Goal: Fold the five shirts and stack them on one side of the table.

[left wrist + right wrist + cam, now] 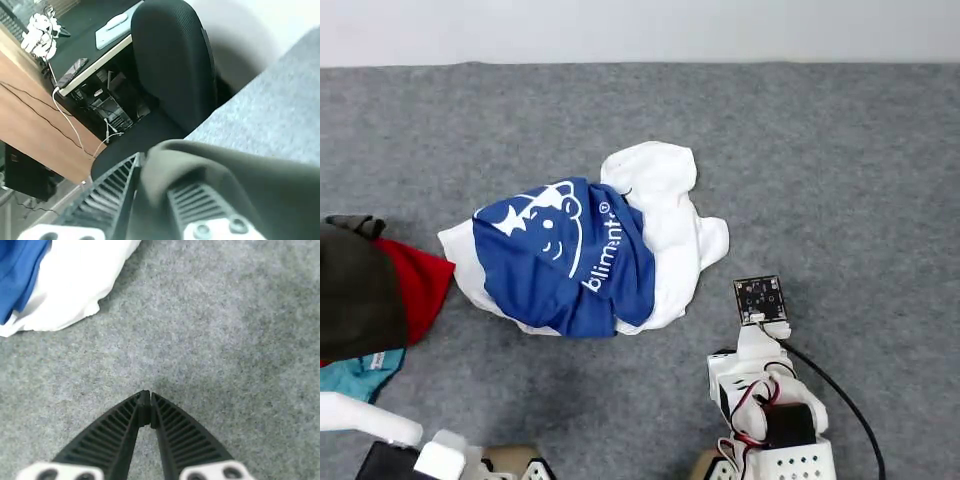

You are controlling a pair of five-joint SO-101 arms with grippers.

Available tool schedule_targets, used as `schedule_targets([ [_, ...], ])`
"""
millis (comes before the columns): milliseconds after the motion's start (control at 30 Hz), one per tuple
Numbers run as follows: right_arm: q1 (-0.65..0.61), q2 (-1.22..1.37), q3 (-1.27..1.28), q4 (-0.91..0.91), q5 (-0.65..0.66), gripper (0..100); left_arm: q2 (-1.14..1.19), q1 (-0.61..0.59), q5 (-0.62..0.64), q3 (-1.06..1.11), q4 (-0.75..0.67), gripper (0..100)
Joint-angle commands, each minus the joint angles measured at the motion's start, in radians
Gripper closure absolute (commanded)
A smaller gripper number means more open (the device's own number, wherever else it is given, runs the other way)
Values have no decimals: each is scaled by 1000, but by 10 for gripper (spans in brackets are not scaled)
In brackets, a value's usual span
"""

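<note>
Right tool (147,412): ribbed black fingers pressed tip to tip, empty, low over the grey felt surface (820,160). Left tool (155,175): ribbed fingers clamped on a soft fold of the dark olive shirt (240,175). In the high view that shirt is heaped at the surface's left edge, over a red shirt (420,285) and a teal shirt (360,372). Mid-surface, a crumpled blue shirt (555,260) with white print lies on a rumpled white shirt (670,250); both are unfolded.

Carpet (840,170) lies open around the crumpled shirt (570,260); a pile (365,290) crowds one edge.
</note>
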Motion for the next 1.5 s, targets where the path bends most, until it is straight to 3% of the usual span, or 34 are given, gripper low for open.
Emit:
schedule_targets([
  [0,-2,-12,12,2,-8,988,-49,26,-26,5,-3,789],
  [133,-2,-12,12,2,-8,988,-64,110,-28,1,49,736],
  [267,-2,-12,12,2,-8,988,-138,281,-28,7,140,737],
  [367,-2,-12,12,2,-8,988,-195,493,-23,7,273,739],
  [533,-2,-12,12,2,-8,988,-207,945,-21,74,485,739],
  [667,-2,-12,12,2,-8,988,-138,1175,54,228,422,739],
  [800,-2,-12,12,2,-8,988,-21,1267,97,303,334,739],
  [900,-2,-12,12,2,-8,988,63,1264,130,291,308,739],
  [1033,-2,-12,12,2,-8,988,126,1143,132,255,308,766],
  [1300,-2,-12,12,2,-8,988,132,643,130,31,299,874],
  [1467,-2,-12,12,2,-8,988,137,358,130,-113,149,946],
])
